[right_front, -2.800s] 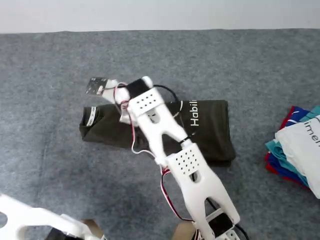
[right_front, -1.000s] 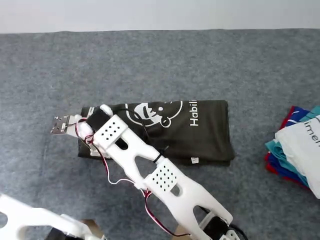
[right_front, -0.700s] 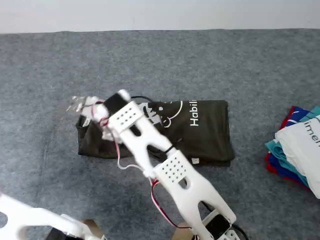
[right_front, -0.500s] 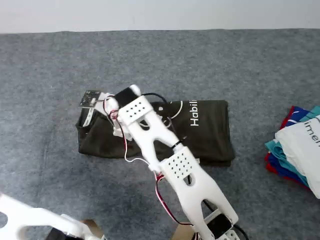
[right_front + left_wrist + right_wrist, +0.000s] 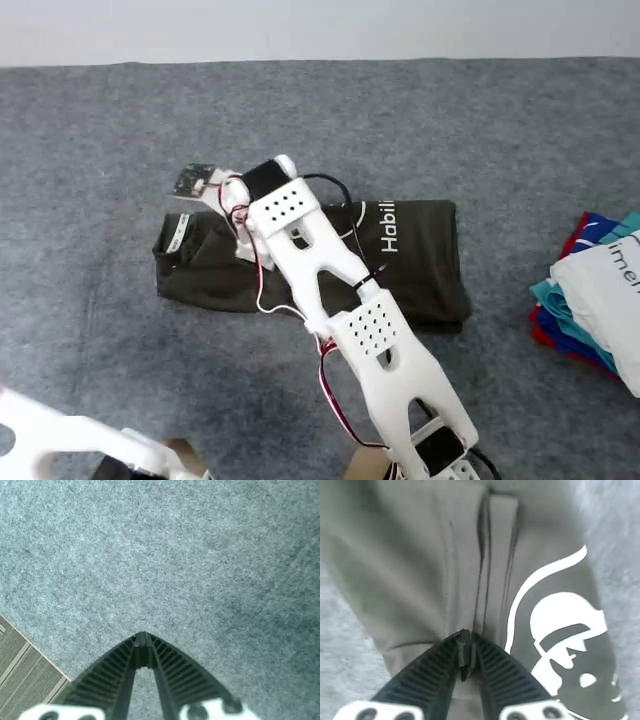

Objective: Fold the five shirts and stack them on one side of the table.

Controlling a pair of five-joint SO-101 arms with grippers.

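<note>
The dark olive shirt [image 5: 420, 250] is lying folded near the middle of the grey felt table [image 5: 400, 120], with its white print facing up. The right arm [image 5: 340, 290] is stretching across it from the near edge and covering most of the print and the shirt's middle. In its wrist view the right claw [image 5: 465, 652] is hanging closed, tips meeting, over a lengthwise fold in the shirt [image 5: 420, 555]; whether any cloth is being pinched is not discernible. The left claw [image 5: 145, 650] is also sitting closed, over bare felt by the table edge, with a strip of floor [image 5: 20, 655] showing beyond. A stack of folded shirts [image 5: 595, 300] is resting at the right side, cut off by the frame.
</note>
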